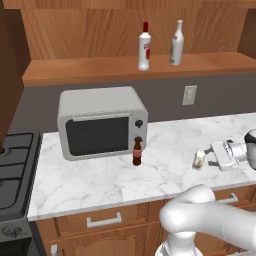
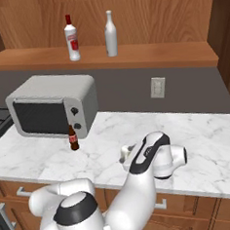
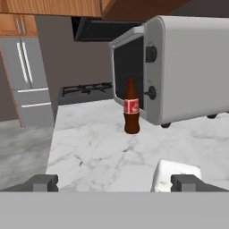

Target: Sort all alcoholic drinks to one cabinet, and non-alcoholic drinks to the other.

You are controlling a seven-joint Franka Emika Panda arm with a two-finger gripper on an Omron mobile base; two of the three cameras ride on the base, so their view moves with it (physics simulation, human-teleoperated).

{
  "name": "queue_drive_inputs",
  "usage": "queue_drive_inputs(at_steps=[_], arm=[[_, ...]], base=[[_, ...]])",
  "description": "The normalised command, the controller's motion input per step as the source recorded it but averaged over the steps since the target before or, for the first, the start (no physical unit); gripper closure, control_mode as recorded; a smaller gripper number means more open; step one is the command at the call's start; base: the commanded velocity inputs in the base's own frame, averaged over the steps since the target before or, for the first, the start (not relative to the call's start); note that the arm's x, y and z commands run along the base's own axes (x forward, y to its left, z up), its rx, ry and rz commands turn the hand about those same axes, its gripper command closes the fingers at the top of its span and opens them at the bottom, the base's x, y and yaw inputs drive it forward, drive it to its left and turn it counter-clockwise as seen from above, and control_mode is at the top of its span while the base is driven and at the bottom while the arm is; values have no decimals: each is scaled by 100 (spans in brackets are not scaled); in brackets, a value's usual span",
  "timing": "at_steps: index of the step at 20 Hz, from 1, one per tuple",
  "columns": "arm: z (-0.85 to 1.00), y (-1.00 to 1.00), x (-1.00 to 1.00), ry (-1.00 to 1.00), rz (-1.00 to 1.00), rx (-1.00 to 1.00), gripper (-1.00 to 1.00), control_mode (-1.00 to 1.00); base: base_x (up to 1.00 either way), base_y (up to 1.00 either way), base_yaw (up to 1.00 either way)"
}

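The released end effector (image 3: 114, 183) is hovering beside the cream can (image 1: 199, 160); centring it between the fingers looks wise.

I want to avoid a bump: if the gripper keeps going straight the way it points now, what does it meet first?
Probably the pale cream carton, close by its right fingertip. The open gripper points past it toward the cola bottle and the microwave beyond; depth is unclear.

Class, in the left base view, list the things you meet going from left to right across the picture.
Stove → microwave → cola bottle → red-capped white bottle → plain pale bottle → wall outlet → cream can → end effector.
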Motion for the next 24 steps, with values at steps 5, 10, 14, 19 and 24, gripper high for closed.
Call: queue_drive_inputs(at_steps=[5, 10, 14, 19, 24], arm=[[0, 0, 0, 3, -13, 0, -100, -100], [0, 0, 0, 1, -10, 0, -100, -100], [0, 1, 0, 0, -8, 0, -100, -100], [0, 9, 0, 0, -7, 0, -100, -100], [0, 14, 0, 0, -5, 0, -100, -100]], base=[[0, 0, 0], [0, 0, 0], [0, 0, 0], [0, 0, 0], [0, 0, 0]])
